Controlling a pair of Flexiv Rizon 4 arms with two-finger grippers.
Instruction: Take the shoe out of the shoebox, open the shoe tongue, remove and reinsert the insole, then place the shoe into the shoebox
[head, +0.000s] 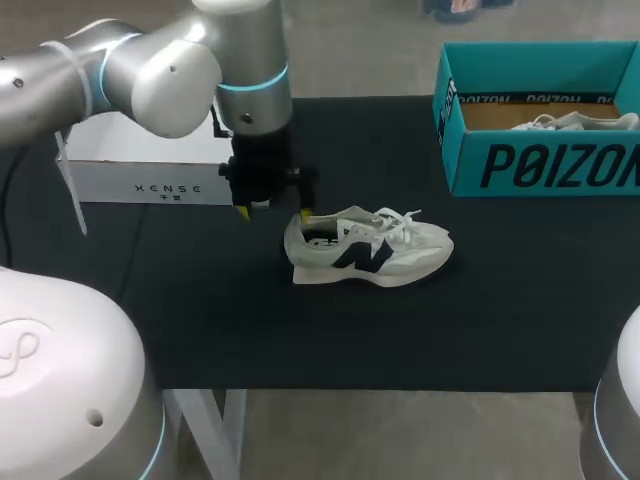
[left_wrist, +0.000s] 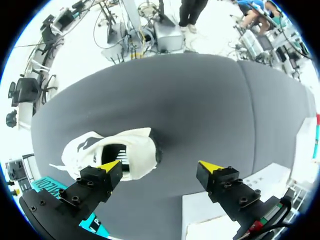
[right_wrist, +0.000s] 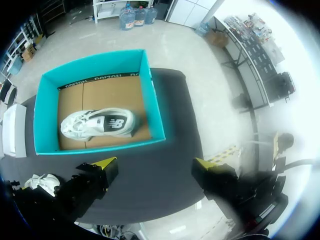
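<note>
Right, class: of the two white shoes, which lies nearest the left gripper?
The shoe on the black table, right beside the left gripper; the other shoe sits inside the teal shoebox.

A white shoe (head: 368, 248) with a dark letter on its side stands on its sole. Its heel is right by one finger (head: 305, 215) of the left gripper (head: 275, 212), between the two. The blue-green shoebox (head: 540, 165) sits open, ahead of the right gripper (right_wrist: 152, 167). A second shoe (right_wrist: 97, 123) stands on its sole inside.
</note>
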